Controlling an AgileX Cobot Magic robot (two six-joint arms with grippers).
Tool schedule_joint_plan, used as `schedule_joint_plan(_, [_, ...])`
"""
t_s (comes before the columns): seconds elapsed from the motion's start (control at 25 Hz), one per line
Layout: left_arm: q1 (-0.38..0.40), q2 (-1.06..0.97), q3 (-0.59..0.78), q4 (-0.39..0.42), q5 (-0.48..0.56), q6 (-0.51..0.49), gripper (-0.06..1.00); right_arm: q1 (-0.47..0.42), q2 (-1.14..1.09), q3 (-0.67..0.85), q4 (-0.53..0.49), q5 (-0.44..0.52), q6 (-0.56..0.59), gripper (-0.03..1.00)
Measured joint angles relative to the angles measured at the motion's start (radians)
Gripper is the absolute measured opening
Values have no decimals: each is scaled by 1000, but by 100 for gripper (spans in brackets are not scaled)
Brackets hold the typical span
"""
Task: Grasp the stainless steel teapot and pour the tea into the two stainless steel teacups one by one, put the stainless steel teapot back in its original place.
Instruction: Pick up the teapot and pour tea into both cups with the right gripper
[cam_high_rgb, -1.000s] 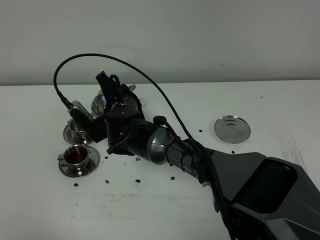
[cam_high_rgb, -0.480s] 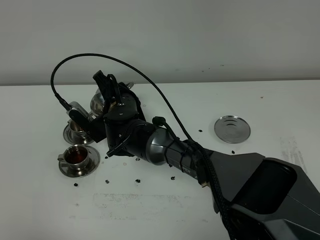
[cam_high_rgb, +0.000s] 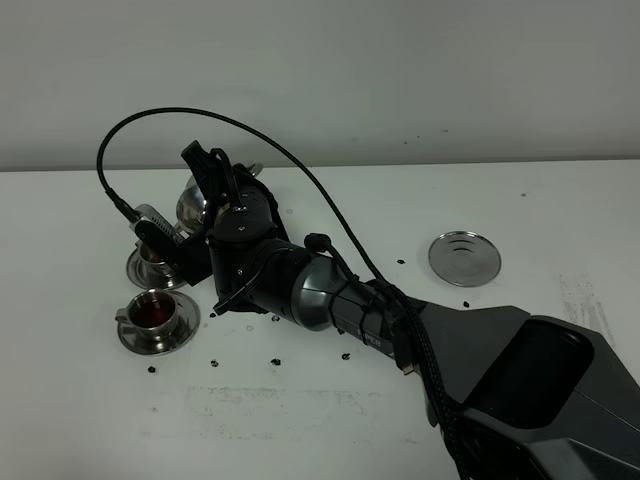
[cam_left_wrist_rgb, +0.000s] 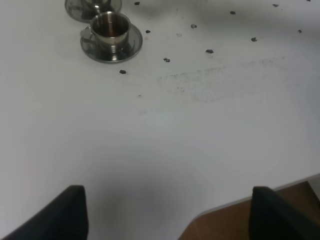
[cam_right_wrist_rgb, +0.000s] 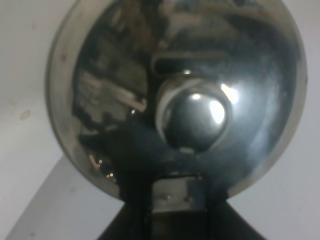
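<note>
My right gripper (cam_high_rgb: 213, 180) has reached across to the left of the table and is shut on the handle of the stainless steel teapot (cam_high_rgb: 193, 207). It holds the pot tilted above the far teacup (cam_high_rgb: 150, 260). The teapot's shiny body and lid knob (cam_right_wrist_rgb: 195, 117) fill the right wrist view. The near teacup (cam_high_rgb: 154, 312) stands on its saucer with dark tea inside, and it also shows in the left wrist view (cam_left_wrist_rgb: 110, 29). The flat steel disc (cam_high_rgb: 464, 258), the original place, lies bare at the right. My left gripper (cam_left_wrist_rgb: 172, 215) hangs open over the table's front edge.
Dark tea spots (cam_high_rgb: 275, 361) dot the white table around the cups. The right arm (cam_high_rgb: 340, 295) and its black cable (cam_high_rgb: 300, 165) stretch diagonally across the middle. The table's front edge (cam_left_wrist_rgb: 260, 197) shows in the left wrist view.
The right gripper and the teapot have shifted slightly left toward the far teacup. Both cups and the disc stay where they were.
</note>
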Motion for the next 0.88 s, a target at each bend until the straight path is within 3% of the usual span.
schedule_joint_plan(0.88, [0, 0, 0, 0, 0, 0, 64, -17, 0, 0, -8, -43, 0, 21])
